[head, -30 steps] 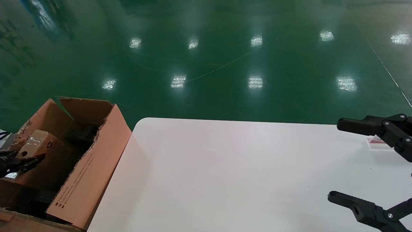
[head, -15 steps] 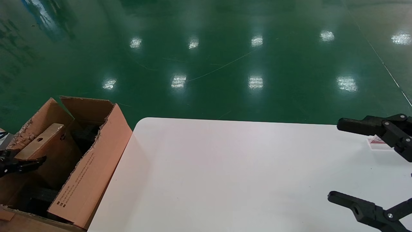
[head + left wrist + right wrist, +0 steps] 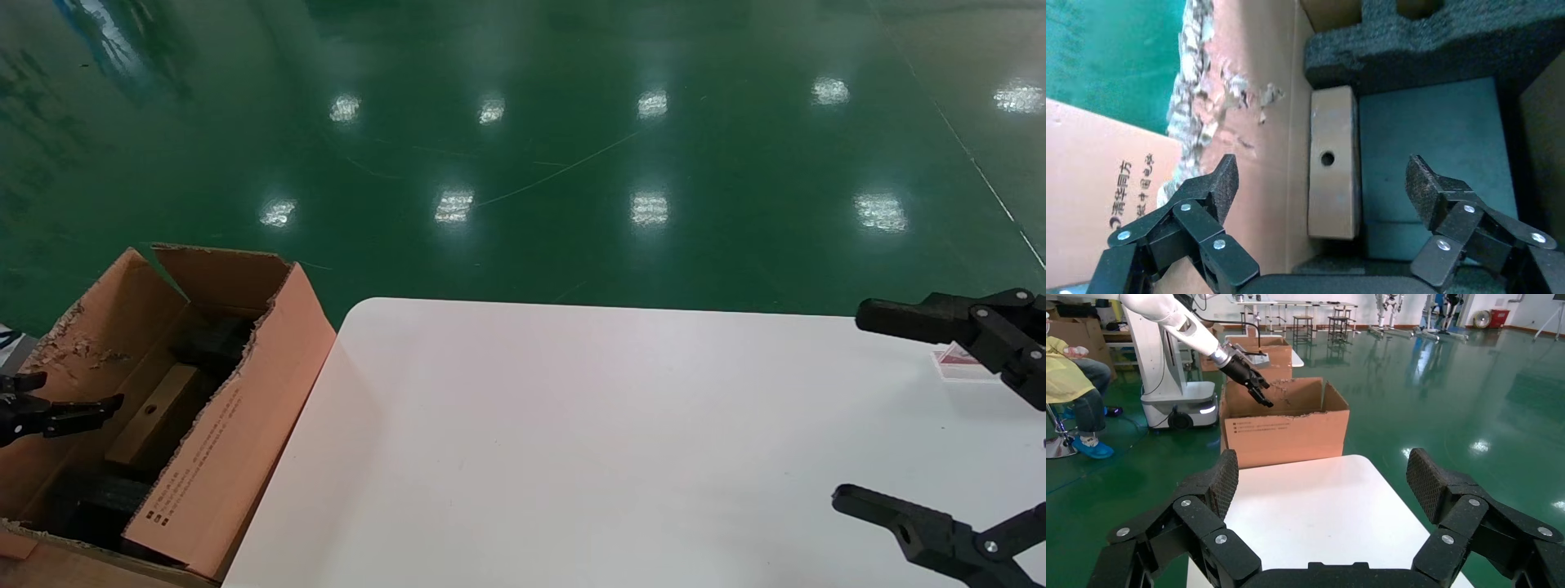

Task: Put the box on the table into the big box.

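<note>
Box [image 3: 1332,162] already down inside the big box [image 3: 237,425], lying on its side against the inner wall, next to the black foam [image 3: 1438,43] packing; round hole on its upward face. Nothing holds it. Judged done, apart from pulling the arm out.

Left gripper [image 3: 1321,184] hovers over the carton opening directly above the box, jaws spread wide and empty. That fits a drop from above: wide jaws let the box fall free, and staying over the opening kept it clear of the flaps. In the head view the left gripper [image 3: 49,408] shows at the carton's left edge, over the torn flap.

Right gripper [image 3: 915,408] is parked over the right end of the table [image 3: 572,441], also spread wide, holding nothing. Idle there so it stays out of the left arm's way.

Around: carton stands on the green floor [image 3: 523,147], touching or just beside the table's left edge; can't tell which. Small red-and-white card [image 3: 956,363] lies on the table near the right gripper. Right wrist view shows a seated person [image 3: 1073,386] well behind the carton.

In the way when retracting, by my guess: the ragged flaps and the carton's near wall beside the left fingers.
</note>
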Motion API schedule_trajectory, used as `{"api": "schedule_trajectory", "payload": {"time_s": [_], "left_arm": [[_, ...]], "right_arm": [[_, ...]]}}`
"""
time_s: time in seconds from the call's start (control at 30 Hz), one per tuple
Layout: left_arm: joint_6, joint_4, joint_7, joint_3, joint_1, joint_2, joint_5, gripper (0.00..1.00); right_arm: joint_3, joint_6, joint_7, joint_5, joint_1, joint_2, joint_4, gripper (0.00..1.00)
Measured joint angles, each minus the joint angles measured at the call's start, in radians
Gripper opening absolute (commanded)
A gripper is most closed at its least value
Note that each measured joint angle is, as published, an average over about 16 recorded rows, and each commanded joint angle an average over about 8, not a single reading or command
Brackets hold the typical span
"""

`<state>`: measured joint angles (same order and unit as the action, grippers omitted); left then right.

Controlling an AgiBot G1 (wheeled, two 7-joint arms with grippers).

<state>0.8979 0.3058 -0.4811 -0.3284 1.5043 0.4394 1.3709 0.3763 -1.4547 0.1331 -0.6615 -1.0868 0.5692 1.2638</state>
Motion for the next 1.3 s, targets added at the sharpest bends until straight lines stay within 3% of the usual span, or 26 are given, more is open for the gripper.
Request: {"api": "schedule_trajectory", "payload": {"time_s": [0.2, 0.77, 1.03, 1.3], "left_arm": [[0.091, -0.030, -0.011, 0.006, 0.024, 0.011, 0.006, 1.00], [0.504, -0.092, -0.057, 0.010, 0.152, 0.120, 0.061, 1.00], [0.573, -0.151, -0.041, 0.012, 0.146, 0.145, 0.046, 1.00], [0.577, -0.303, 0.035, 0.016, 0.086, 0.149, -0.025, 1.00]], "right_arm": [[0.000, 0.000, 0.000, 0.000, 0.000, 0.000, 0.000, 1.00], [0.000, 0.000, 0.000, 0.000, 0.000, 0.000, 0.000, 1.00], [0.000, 0.000, 0.000, 0.001, 0.000, 0.000, 0.000, 1.00], [0.000, 0.000, 0.000, 0.001, 0.000, 0.000, 0.000, 1.00]]}}
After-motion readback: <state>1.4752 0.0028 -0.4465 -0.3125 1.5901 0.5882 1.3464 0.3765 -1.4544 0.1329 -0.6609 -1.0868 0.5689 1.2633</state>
